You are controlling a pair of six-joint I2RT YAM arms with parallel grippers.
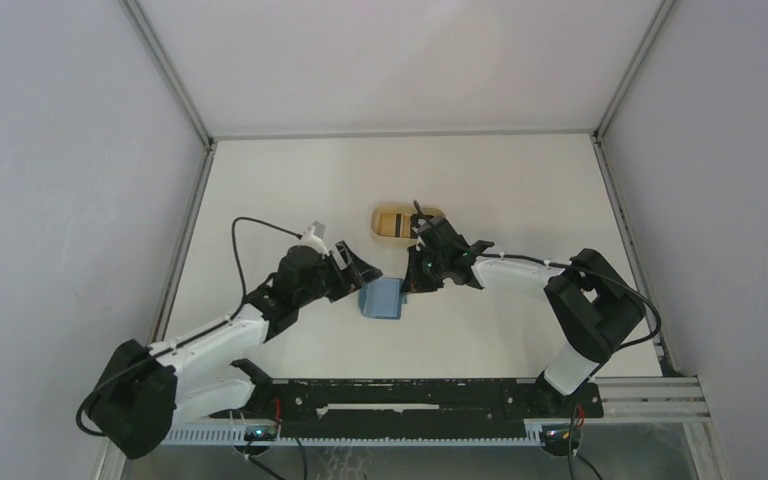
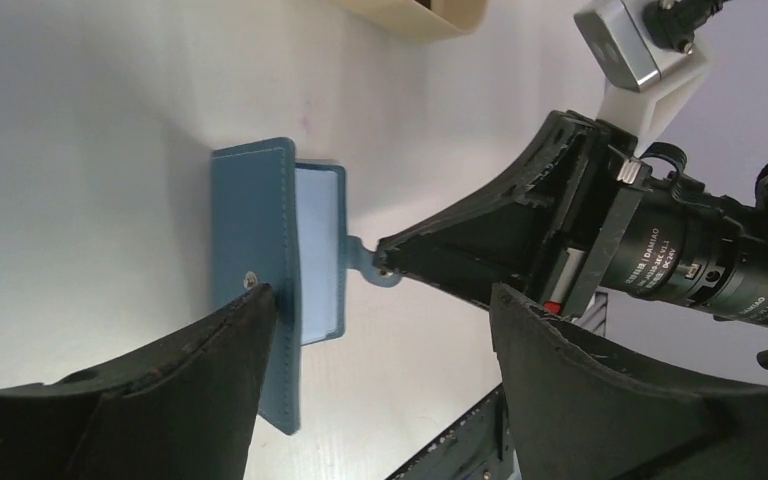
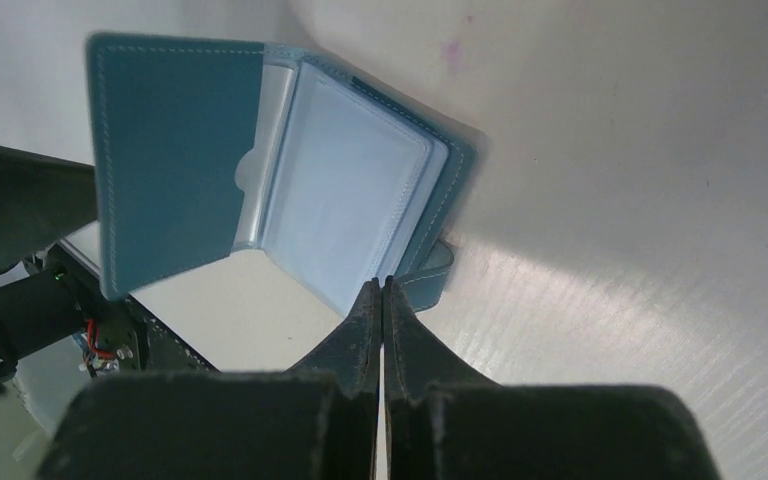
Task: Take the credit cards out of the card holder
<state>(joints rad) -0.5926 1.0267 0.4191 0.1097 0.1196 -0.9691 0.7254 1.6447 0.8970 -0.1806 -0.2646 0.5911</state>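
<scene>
The teal card holder (image 1: pixel 382 298) lies at the table's middle, half open. In the right wrist view it (image 3: pixel 175 150) shows its light blue inside with card slots (image 3: pixel 345 215). No credit cards show in any view. My right gripper (image 3: pixel 382 287) is shut, its tips pinching the holder's snap tab (image 3: pixel 435 280); the left wrist view also shows its tips (image 2: pixel 388 262) on the tab (image 2: pixel 360 258). My left gripper (image 2: pixel 380 300) is open, still moving above the holder's left side, not yet around it.
A beige oval tray (image 1: pixel 405 221) sits just behind the right gripper, with dark items in it; its edge shows in the left wrist view (image 2: pixel 420 15). The black rail (image 1: pixel 410 395) runs along the near table edge. Grey walls enclose the left, right and back.
</scene>
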